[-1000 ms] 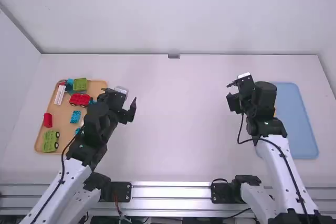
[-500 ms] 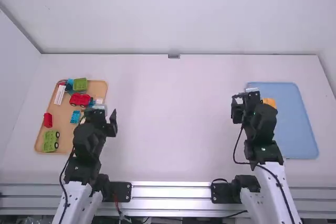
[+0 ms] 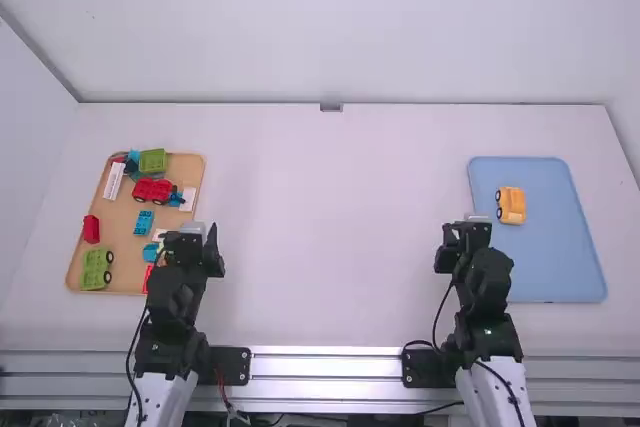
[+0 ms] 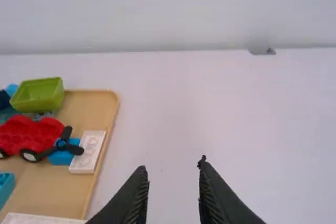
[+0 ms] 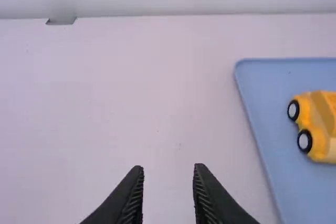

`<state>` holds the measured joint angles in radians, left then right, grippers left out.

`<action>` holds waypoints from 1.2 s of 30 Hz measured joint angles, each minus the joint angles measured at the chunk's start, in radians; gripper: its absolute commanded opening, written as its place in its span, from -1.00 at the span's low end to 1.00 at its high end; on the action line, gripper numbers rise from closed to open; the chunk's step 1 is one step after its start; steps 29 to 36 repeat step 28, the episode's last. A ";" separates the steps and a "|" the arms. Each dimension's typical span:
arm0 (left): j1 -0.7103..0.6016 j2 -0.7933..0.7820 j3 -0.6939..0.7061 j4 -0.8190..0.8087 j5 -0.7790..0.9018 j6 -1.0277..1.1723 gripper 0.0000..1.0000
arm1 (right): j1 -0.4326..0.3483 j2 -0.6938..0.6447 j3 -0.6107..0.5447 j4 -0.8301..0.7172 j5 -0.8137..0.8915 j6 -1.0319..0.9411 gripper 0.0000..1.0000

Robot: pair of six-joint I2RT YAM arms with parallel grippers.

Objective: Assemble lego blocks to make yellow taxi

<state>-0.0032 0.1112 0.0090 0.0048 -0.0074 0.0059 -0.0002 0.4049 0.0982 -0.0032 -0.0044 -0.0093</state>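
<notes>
Change: we see both arms pulled back toward 6 o'clock since the first frame; the right one has uncovered the taxi.
Yellow taxi [image 3: 511, 205]: we have it inside the blue tray [image 3: 560, 267], toward the tray's 10 o'clock, two black wheels toward 9.
Blue tray: we put it at the table's 3 o'clock.
Left gripper [image 3: 197, 238]: near the brown tray's 4 o'clock edge; fingers spread, clear gap in its wrist view.
Right gripper [image 3: 459, 234]: off the blue tray's 9 o'clock side; fingers spread too.
Brown tray [image 3: 126, 284]: table's 9 o'clock, loose pieces in it.
Red car [image 3: 152, 190]: we mark it at that tray's 1 o'clock.
Green block [image 3: 152, 160]: tray's 12 to 1, near the red car.
Red block [image 3: 91, 229]: tray's 9 o'clock.
Green wheeled piece [image 3: 96, 269]: tray's 7 o'clock.
</notes>
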 measured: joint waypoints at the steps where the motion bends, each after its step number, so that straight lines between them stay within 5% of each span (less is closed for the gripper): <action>1: 0.000 -0.017 0.000 0.000 0.000 0.000 -0.58 | 0.000 -0.019 -0.020 0.000 0.002 0.002 -0.61; 14: 0.000 -0.103 0.000 0.000 0.000 -0.007 -0.91 | 0.000 -0.226 -0.087 0.009 0.002 0.003 -1.00; 36: 0.000 -0.103 0.000 0.000 0.000 -0.006 -1.00 | 0.000 -0.377 -0.087 0.009 0.001 0.005 -1.00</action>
